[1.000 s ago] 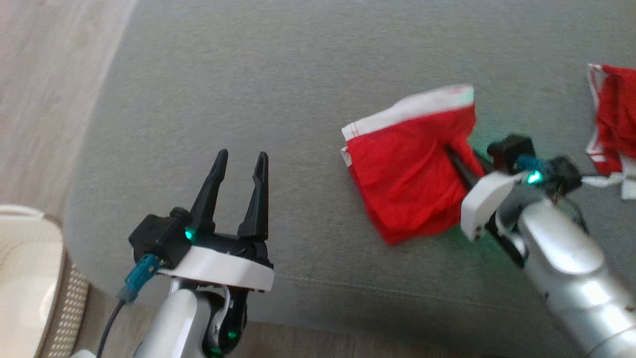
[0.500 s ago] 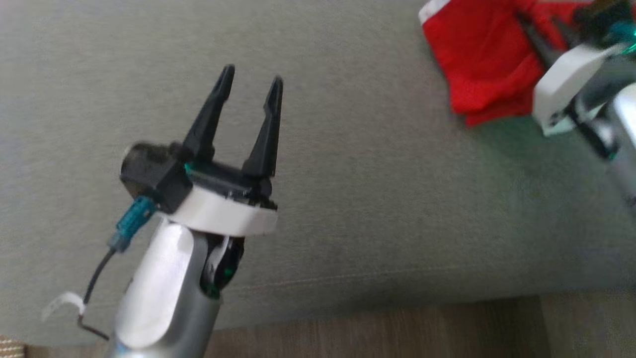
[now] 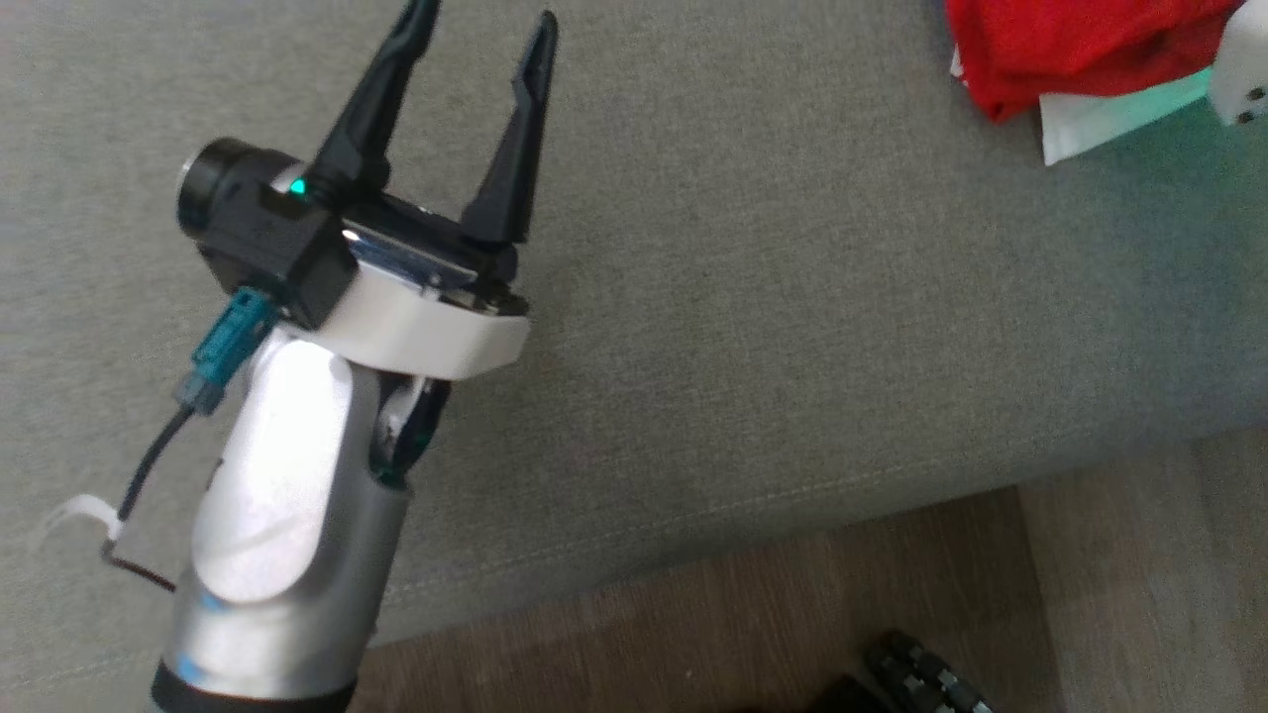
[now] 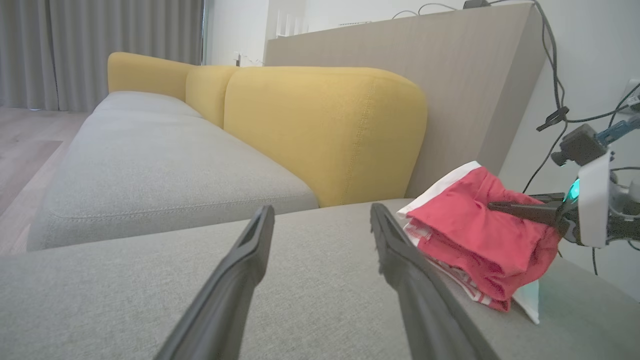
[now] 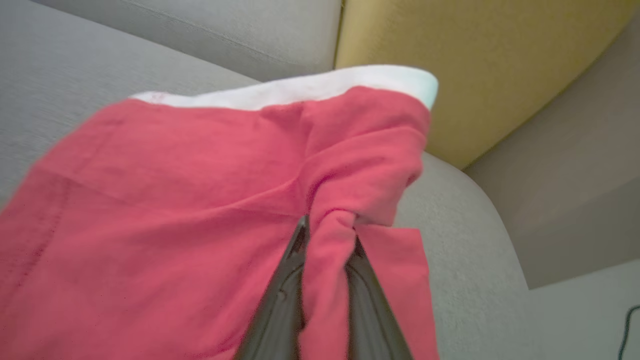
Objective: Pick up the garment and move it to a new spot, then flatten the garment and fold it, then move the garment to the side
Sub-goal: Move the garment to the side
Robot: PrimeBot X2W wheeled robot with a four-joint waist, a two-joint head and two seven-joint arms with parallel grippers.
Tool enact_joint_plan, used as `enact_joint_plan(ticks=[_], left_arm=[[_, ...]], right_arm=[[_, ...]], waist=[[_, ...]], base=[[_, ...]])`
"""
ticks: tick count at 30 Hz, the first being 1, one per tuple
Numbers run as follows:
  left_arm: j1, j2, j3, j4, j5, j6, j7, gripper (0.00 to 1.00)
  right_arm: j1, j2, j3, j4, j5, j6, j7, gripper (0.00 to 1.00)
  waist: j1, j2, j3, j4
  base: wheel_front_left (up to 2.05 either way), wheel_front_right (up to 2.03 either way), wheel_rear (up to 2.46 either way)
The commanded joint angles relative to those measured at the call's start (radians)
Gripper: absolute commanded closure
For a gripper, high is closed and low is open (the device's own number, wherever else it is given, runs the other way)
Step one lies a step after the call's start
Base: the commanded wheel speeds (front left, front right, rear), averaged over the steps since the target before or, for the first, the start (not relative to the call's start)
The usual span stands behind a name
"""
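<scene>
One red garment (image 4: pixel 475 240), white-banded along one edge, is hanging over another lying at the right end of the grey sofa seat (image 3: pixel 792 297), near the yellow backrest (image 4: pixel 325 130). In the head view it is showing at the top right corner. A fold of its red cloth is sitting pinched between the two dark fingers of the right gripper (image 5: pixel 327 227), whose jaws are clamping the fabric. The rest of the cloth is draping away from the pinch and over the other garment on the cushion. The left gripper (image 3: pixel 482 30) is hovering over the seat, well apart from the garments, with its jaws standing wide apart. Wooden floor (image 3: pixel 1090 555) is running along the seat's front edge.
</scene>
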Motion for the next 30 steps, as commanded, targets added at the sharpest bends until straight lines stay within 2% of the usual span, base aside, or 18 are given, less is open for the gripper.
enact_joint_plan(ticks=[1, 12, 13, 14, 21, 30], left_arm=[[-0.031, 0.020, 0.040, -0.029, 0.014, -0.005, -0.005, 0.00], [-0.043, 0.040, 0.086, -0.034, 0.040, -0.020, -0.005, 0.00], [-0.042, 0.040, 0.087, -0.033, 0.040, -0.021, -0.005, 0.00], [-0.041, 0.039, 0.088, -0.031, 0.040, -0.021, -0.005, 0.00], [-0.022, 0.025, 0.102, -0.027, 0.023, -0.024, -0.005, 0.00], [0.050, 0.013, 0.127, -0.037, -0.024, -0.016, -0.005, 0.00]], right_arm=[[-0.026, -0.027, -0.009, 0.000, -0.007, 0.000, -0.017, 1.00], [-0.086, 0.023, -0.035, 0.101, -0.079, 0.000, -0.063, 1.00], [-0.087, 0.027, -0.039, 0.109, -0.085, 0.000, -0.066, 0.71], [-0.086, 0.034, -0.048, 0.117, -0.082, 0.000, -0.070, 0.00], [-0.073, 0.055, -0.066, 0.133, -0.065, 0.000, -0.069, 0.00], [-0.048, 0.080, -0.106, 0.091, -0.060, 0.000, -0.099, 0.00]], waist=[[-0.0003, 0.0000, 0.040, -0.024], [-0.0003, 0.0000, 0.092, -0.043], [-0.0003, 0.0000, 0.092, -0.042], [-0.0003, 0.0000, 0.090, -0.040], [-0.0003, 0.0000, 0.037, -0.018], [-0.0003, 0.0000, -0.110, 0.051]], base=[[0.00, 0.00, 0.00], [0.00, 0.00, 0.00], [0.00, 0.00, 0.00], [0.00, 0.00, 0.00], [0.00, 0.00, 0.00], [0.00, 0.00, 0.00]])
